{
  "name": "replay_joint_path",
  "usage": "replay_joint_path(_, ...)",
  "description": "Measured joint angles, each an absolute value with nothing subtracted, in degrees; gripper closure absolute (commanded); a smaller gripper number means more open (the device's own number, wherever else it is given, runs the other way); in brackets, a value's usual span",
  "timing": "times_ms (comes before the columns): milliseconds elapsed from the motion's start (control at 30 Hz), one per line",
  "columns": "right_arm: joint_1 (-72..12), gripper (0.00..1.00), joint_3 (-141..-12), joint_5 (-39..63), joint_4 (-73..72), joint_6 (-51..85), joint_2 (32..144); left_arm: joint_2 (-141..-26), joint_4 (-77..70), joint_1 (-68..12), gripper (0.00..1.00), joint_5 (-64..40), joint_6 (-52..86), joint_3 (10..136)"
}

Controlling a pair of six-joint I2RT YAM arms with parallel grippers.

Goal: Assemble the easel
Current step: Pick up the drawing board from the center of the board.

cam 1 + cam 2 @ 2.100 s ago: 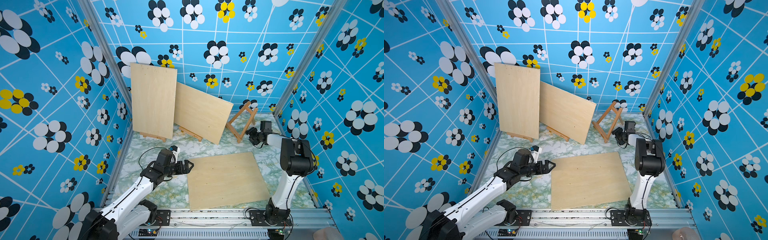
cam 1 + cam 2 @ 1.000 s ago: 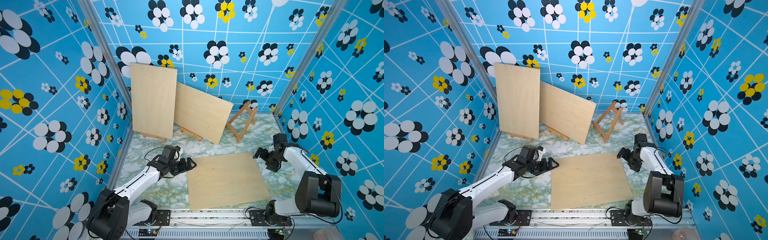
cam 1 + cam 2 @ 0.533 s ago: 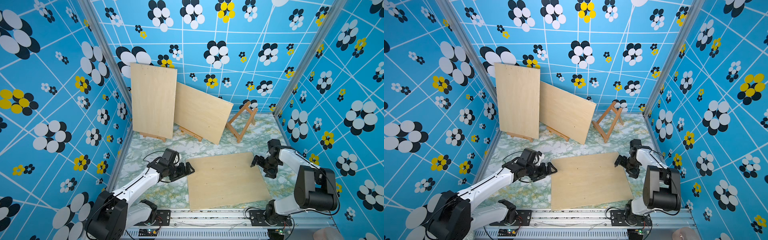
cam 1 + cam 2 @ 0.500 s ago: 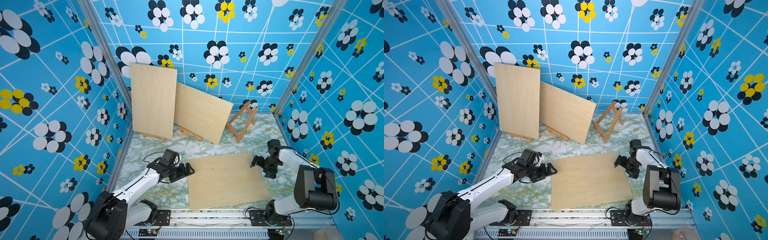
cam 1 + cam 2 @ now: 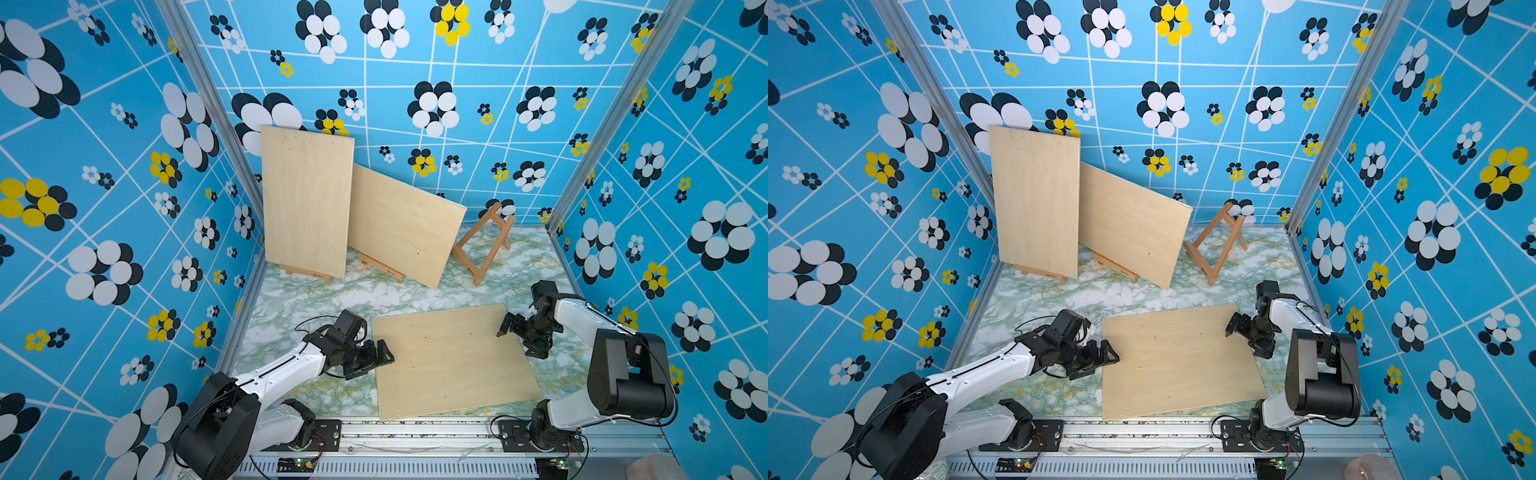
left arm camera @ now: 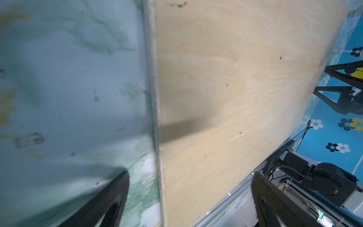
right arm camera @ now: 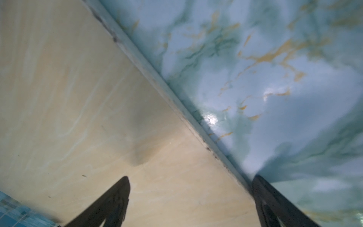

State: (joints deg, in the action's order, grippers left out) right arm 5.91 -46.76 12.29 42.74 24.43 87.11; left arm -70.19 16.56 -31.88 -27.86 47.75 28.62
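A plywood board (image 5: 451, 359) (image 5: 1179, 359) lies flat on the marble table near the front. An empty wooden easel (image 5: 484, 245) (image 5: 1219, 245) stands at the back right. My left gripper (image 5: 384, 356) (image 5: 1108, 357) is open at the board's left edge, which runs between its fingers in the left wrist view, where the gripper (image 6: 190, 176) hangs low over the board (image 6: 225, 88). My right gripper (image 5: 517, 343) (image 5: 1245, 343) is open at the board's right edge. In the right wrist view the gripper (image 7: 190, 180) straddles that edge of the board (image 7: 78, 98). Neither holds anything.
Two more boards stand on small easels against the back wall, an upright one (image 5: 307, 199) and a tilted one (image 5: 405, 224). Blue patterned walls close in the left, back and right sides. A metal rail (image 5: 415, 432) with the arm bases runs along the front.
The right arm has swung from the empty easel down to the flat board's right edge. The left gripper has lowered and shifted to the board's left edge. Both stayed open.
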Motion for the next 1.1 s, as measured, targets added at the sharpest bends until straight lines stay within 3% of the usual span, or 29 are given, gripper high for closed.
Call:
replay_joint_path(167, 5.91, 0.01, -45.78, 12.38, 41.71, 24.84, 85.97, -74.72, 13.54, -32.8, 0.01, -29.19, 48.45, 30.98)
replay_joint_path(1100, 5.21, 0.01, -38.5, 13.15, 34.02, 29.1, 77.82, -90.83, 29.67, -30.63, 0.01, -33.12, 44.16, 46.5)
